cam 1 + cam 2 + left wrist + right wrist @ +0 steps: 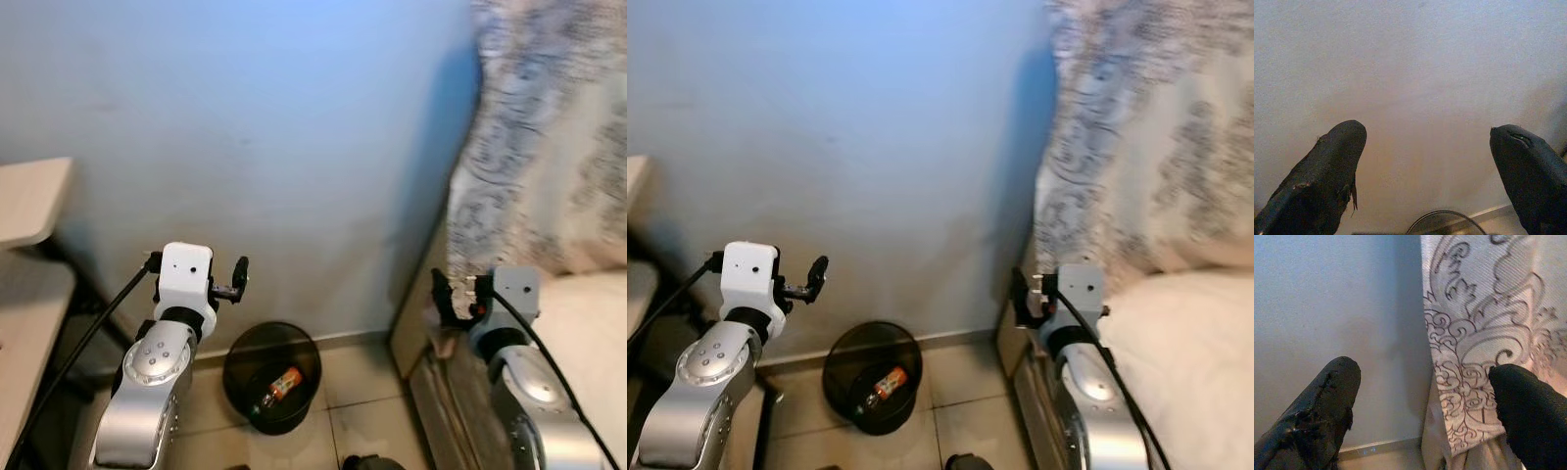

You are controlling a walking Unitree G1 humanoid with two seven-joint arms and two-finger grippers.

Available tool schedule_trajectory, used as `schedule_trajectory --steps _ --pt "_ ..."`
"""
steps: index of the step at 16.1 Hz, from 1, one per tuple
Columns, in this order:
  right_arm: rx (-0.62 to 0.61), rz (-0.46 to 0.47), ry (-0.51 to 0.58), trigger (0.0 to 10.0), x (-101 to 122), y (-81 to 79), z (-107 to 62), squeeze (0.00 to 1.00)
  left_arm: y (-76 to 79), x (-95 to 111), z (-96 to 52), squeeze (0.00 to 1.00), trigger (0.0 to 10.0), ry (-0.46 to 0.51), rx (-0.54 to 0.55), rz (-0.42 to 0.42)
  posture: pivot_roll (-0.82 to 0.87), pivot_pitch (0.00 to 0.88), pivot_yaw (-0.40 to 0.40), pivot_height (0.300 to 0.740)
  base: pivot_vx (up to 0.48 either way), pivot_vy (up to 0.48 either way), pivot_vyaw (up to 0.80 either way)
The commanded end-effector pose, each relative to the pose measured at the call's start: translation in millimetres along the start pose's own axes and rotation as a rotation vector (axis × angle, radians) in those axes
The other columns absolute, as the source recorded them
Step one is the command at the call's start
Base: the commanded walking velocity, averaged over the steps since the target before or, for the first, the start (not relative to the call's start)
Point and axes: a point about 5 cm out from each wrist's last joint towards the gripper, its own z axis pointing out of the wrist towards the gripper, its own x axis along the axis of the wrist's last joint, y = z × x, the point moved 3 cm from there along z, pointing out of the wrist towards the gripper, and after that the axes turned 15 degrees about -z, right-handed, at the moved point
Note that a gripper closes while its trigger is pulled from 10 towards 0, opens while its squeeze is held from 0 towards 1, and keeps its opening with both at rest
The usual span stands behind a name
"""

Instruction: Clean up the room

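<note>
Where wall meets curtain, bin holds bottle

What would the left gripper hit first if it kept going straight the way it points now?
Most likely the bare wall. The left gripper, fingers open and empty, faces it squarely, with the bin lower down, under that line. Depth is unclear.

Black round trash bin stands upright on the tiled floor, right against the base of the pale blue wall, open top. Inside it lies a small bottle with an orange-red label, tipped on its side, slanting across the bin bottom. Bin sits below and between the two arms, nearer the left one. Its rim peeks in at the edge of the left wrist view as a thin dark arc by the baseboard.
</note>
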Motion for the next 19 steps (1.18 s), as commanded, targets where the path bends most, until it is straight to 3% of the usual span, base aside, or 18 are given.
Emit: schedule_trajectory --steps 1,5,10,13,19 --pt "-0.002 0.018 0.02 10.0 7 -1.3 -0.2 0.0 0.6 2 -2.1 0.0 10.0 0.014 -0.013 -0.005 0.03 0.0 0.045 0.74 0.0 0.0 -0.78" --pt "-0.029 0.02 0.008 10.0 6 2.9 0.2 0.0 2.2 11 6.8 0.0 10.0 0.042 -0.024 -0.021 0.02 0.0 0.057 0.74 0.0 0.0 -0.78" --pt "-0.015 0.027 0.007 10.0 9 -0.7 10.4 0.0 10.8 15 4.1 0.0 10.0 0.056 -0.045 -0.002 0.07 0.0 0.016 0.74 0.0 0.0 -0.78" --pt "-0.008 -0.02 0.007 10.0 16 -1.8 23.6 0.0 -9.5 9 1.4 0.0 10.0 0.072 0.084 0.014 0.09 0.0 0.001 0.74 0.0 0.0 -0.74" --pt "-0.055 -0.052 -0.064 10.0 2 9.5 19.0 0.0 -8.4 7 0.8 0.0 10.0 0.072 0.078 0.03 0.07 0.0 -0.019 0.74 0.0 0.0 -0.74"
